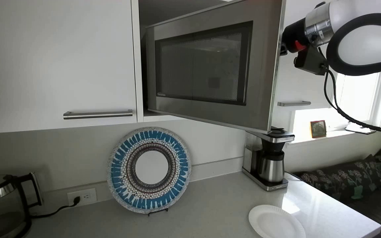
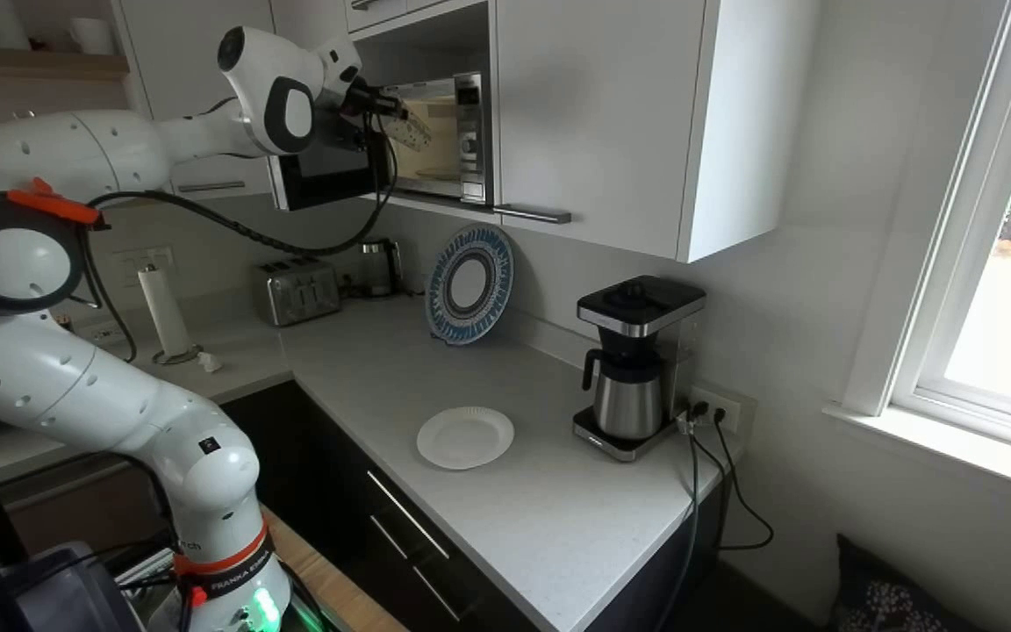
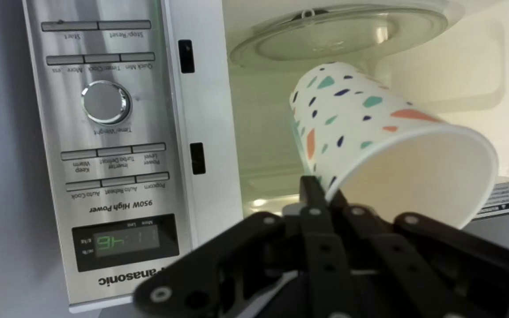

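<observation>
Nearest to me, at left, stands the robot arm [image 2: 111,399], and a black cable [image 2: 295,251] loops from it past the open microwave door [image 2: 321,180]. I'd worry that a sideways swing could hook that slack on the door's edge, or that the wrist [image 2: 268,70], being close, could knock the door itself. Next to the right, the gripper [image 3: 325,196] has its jaws clenched on a speckled paper cup [image 3: 356,112], by the wall at the rim only. The cup hangs tilted at the opening of the microwave [image 3: 210,110], base toward the far side, mouth back toward the gripper; how deep it sits, I can't tell. With so little paper pinched, a bump might fold the wall or twist the cup loose. Lower and farther in lies the glass turntable [image 3: 338,35], which a dipping cup could strike; at right, the control panel [image 2: 470,145] could catch it if the arm strayed. As for pose, the arm leans left from its foot, folds back, then reaches right, nearly level, high above the counter [image 2: 374,360], the gripper aimed into the opening.
</observation>
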You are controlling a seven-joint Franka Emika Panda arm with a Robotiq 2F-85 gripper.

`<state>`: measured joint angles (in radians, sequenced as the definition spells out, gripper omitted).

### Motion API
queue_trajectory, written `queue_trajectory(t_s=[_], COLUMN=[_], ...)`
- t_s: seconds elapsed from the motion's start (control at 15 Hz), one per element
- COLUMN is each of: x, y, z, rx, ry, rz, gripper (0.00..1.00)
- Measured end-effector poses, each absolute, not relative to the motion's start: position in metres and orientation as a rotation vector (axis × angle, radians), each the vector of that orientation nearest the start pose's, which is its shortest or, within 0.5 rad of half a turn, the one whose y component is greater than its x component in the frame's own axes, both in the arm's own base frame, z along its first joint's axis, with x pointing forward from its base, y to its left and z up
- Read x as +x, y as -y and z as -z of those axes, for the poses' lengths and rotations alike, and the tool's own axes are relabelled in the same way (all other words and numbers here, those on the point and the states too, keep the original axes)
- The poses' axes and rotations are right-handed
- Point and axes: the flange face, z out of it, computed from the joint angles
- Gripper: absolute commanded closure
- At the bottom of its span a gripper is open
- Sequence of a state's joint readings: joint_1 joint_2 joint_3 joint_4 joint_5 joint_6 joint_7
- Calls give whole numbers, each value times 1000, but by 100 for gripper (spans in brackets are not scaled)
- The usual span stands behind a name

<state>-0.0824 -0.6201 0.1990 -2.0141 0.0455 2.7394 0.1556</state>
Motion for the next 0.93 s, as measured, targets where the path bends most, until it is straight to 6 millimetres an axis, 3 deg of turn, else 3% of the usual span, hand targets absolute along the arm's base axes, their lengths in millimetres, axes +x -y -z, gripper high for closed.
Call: queue_trajectory(t_s=[0.47, 0.93], x=[412, 442], y=[-91, -115], z=[-835, -828], rx=[-2436, -2438], ry=[-55, -135], rz=[1784, 1728], gripper=[99, 99])
